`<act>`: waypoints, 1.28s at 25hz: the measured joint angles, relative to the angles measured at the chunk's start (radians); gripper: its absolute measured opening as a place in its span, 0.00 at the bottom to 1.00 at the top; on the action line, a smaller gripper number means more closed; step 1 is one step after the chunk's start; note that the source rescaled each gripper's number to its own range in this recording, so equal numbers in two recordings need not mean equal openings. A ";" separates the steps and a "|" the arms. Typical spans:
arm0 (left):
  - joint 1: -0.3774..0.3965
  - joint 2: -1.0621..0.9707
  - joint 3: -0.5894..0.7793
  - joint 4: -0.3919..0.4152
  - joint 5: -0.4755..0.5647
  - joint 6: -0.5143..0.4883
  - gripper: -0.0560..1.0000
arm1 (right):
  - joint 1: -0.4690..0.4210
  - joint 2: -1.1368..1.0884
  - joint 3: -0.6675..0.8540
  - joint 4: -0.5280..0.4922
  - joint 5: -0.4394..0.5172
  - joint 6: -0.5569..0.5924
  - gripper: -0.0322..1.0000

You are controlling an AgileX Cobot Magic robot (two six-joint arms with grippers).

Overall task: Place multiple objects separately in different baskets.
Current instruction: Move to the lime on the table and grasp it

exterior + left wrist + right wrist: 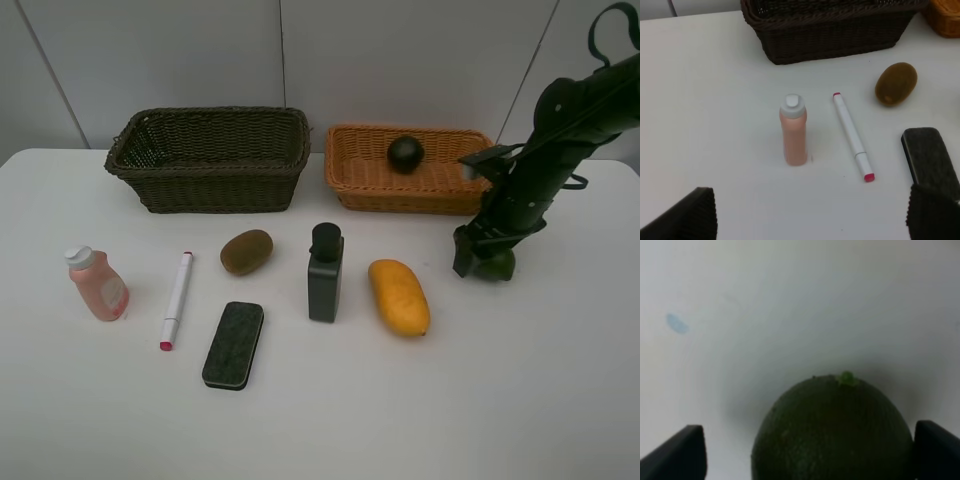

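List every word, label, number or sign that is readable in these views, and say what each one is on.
None can be read.
The pink bottle, the white marker, the dark grey bottle and the black eraser show no print in any view.
The blue mark on the table is a blurred smudge, not lettering.

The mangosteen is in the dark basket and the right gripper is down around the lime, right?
No, the mangosteen lies in the orange basket, not the dark basket, as the exterior high view shows. The right gripper is down around the lime.
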 joint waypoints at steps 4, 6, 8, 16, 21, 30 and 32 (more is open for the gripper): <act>0.000 0.000 0.000 0.000 0.000 0.000 1.00 | 0.000 0.000 0.000 -0.008 -0.003 0.026 0.61; 0.000 0.000 0.000 0.000 0.000 0.000 1.00 | 0.000 0.001 0.000 -0.007 -0.003 0.029 0.47; 0.000 0.000 0.000 0.000 0.000 0.000 1.00 | 0.000 0.001 0.000 -0.005 -0.003 0.029 0.47; 0.000 0.000 0.000 0.000 0.000 0.000 1.00 | 0.000 0.001 0.000 0.001 0.000 0.030 0.47; 0.000 0.000 0.000 0.000 0.000 0.000 1.00 | 0.000 0.001 0.000 0.001 0.000 0.030 0.47; 0.000 0.000 0.000 0.000 0.000 0.000 1.00 | 0.000 0.001 0.000 0.003 0.000 0.032 0.47; 0.000 0.000 0.000 0.000 0.000 0.000 1.00 | 0.000 0.001 0.000 0.003 0.006 0.033 0.47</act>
